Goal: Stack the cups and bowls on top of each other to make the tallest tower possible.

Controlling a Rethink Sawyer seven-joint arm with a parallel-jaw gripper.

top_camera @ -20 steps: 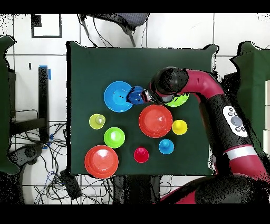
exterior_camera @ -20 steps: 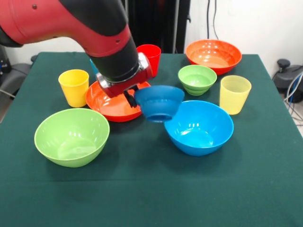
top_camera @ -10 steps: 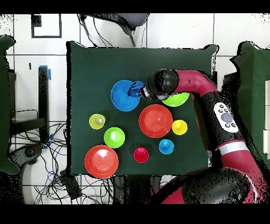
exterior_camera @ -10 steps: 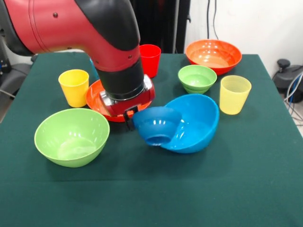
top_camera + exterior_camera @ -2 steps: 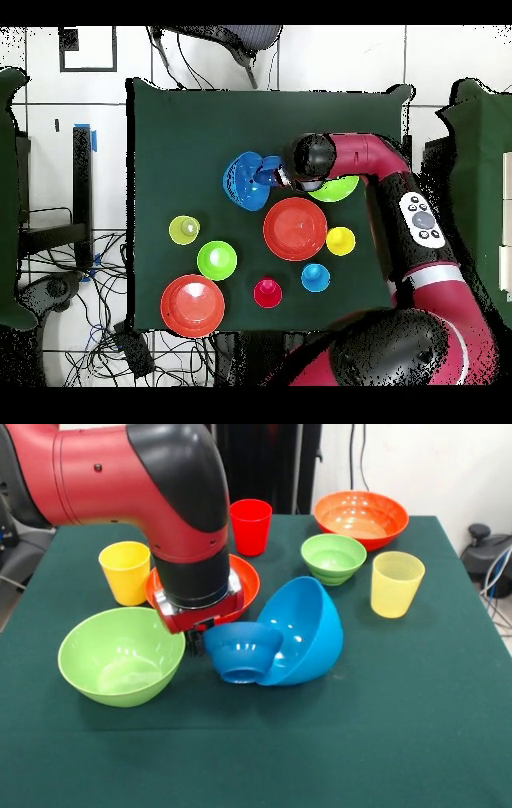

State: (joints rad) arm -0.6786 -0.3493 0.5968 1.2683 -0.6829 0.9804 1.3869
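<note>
My gripper (image 5: 205,642) is shut on the rim of the small dark blue bowl (image 5: 242,651), low over the table. That bowl presses against the big blue bowl (image 5: 302,630), which is tipped up on its side with its opening facing the gripper. In the overhead view the gripper (image 5: 273,178) and the small dark blue bowl (image 5: 266,169) sit at the edge of the big blue bowl (image 5: 242,181). The big green bowl (image 5: 122,654) stands upright beside the arm. An orange-red bowl (image 5: 245,581) lies behind the wrist. No tower shows in either view.
A second orange-red bowl (image 5: 361,518), the small green bowl (image 5: 333,558), the red cup (image 5: 250,526), the yellow cup (image 5: 126,572) and the pale yellow cup (image 5: 397,584) stand apart on the green table (image 5: 360,744). The light blue cup (image 5: 315,277) shows only from overhead.
The gripper has come down and toward the big green bowl with the small dark blue bowl. The big blue bowl has been pushed from upright onto its side.
</note>
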